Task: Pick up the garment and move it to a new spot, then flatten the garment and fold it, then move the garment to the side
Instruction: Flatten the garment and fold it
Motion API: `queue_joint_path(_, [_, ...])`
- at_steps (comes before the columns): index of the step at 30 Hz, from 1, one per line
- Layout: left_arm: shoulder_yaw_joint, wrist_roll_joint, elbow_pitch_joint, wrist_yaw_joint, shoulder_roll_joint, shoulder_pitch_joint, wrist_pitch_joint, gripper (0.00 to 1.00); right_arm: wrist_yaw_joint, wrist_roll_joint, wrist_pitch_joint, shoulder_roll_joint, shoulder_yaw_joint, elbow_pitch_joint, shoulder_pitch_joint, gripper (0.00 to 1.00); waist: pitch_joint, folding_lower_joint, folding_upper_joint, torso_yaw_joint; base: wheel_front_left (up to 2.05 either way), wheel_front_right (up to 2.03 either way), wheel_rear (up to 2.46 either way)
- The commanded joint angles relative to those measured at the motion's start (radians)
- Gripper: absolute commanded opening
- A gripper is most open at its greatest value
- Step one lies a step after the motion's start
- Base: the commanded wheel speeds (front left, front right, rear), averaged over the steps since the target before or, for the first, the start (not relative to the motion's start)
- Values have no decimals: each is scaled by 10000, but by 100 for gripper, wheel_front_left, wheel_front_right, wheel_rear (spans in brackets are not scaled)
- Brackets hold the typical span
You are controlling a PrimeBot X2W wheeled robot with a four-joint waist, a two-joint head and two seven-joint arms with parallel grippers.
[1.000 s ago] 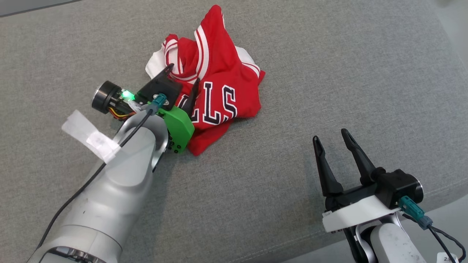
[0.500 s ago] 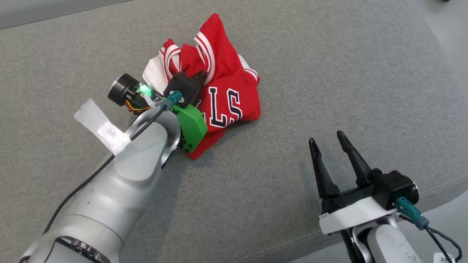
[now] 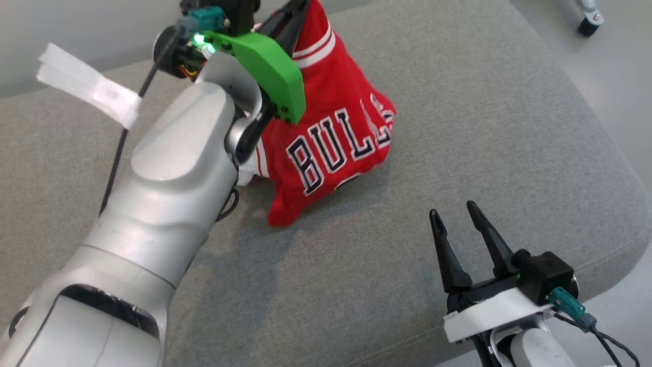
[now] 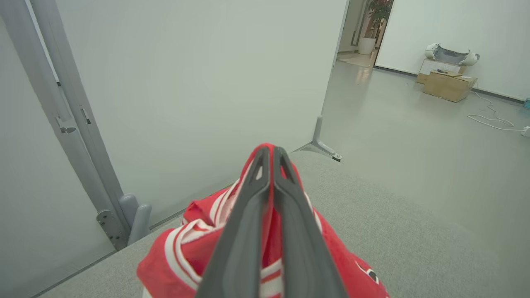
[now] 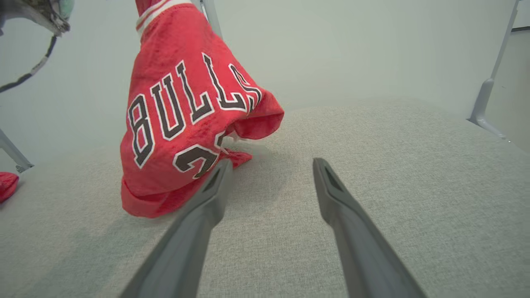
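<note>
**A:** Starting with the head view, where is the garment sitting?

**B:** The red garment (image 3: 336, 137) is hanging from your left claw (image 3: 288, 20) near the middle of the grey fabric counter (image 3: 484, 127). That claw is pinching the red cloth at the garment's top. The "BULLS" lettering is facing the near right. The lowest corner is touching the counter beside your pale left forearm (image 3: 173, 168).

**A:** And my other arm?

**B:** Your right claw (image 3: 452, 209) is waiting at the near right edge. Its fingers are spread with nothing between them, and it is well apart from the garment.

**A:** What is the left wrist view telling me?

**B:** You are looking along two dark fingers (image 4: 248, 215) pressing tight together. Red cloth is caught between them and is draping down on both sides. The counter is stretching away beyond them. A pale wall panel (image 4: 198, 82) is standing behind it, and cardboard boxes (image 4: 449, 85) are sitting on the floor at the far right.

**A:** And the right wrist view?

**B:** You are seeing the right fingers (image 5: 352, 231) gaping wide over bare grey fabric. The garment is hanging ahead and to the left. Its lettering and part of a number are showing, and its bottom hem is resting on the counter.
</note>
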Motion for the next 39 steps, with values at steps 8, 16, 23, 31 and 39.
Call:
queue_joint_path(8, [1036,-1713,-906,525,-55,-1281,734,0,-14,64,-1,-13,16,168,544,100,-1288,0,0,-412,0,0,0])
queue_joint_path(16, [1379,-3307,-1797,2003,-46,-1918,340,0,-14,-125,-1,-10,-76,191,827,100,-1779,0,0,-291,0,0,0])
queue_joint_path(23, [1746,-4117,-589,2701,337,186,654,0,-14,-59,-1,-13,-43,62,706,100,-1667,0,0,-128,0,0,0])
queue_joint_path(31, [2065,-4244,712,2174,2053,2372,71,0,-14,-144,-1,-9,-175,58,509,100,-1159,0,0,86,0,0,0])
queue_joint_path(39, [2217,-4106,1463,1894,2464,2339,-681,30,-14,-204,-1,-12,-94,38,284,100,-839,0,0,291,0,0,0])
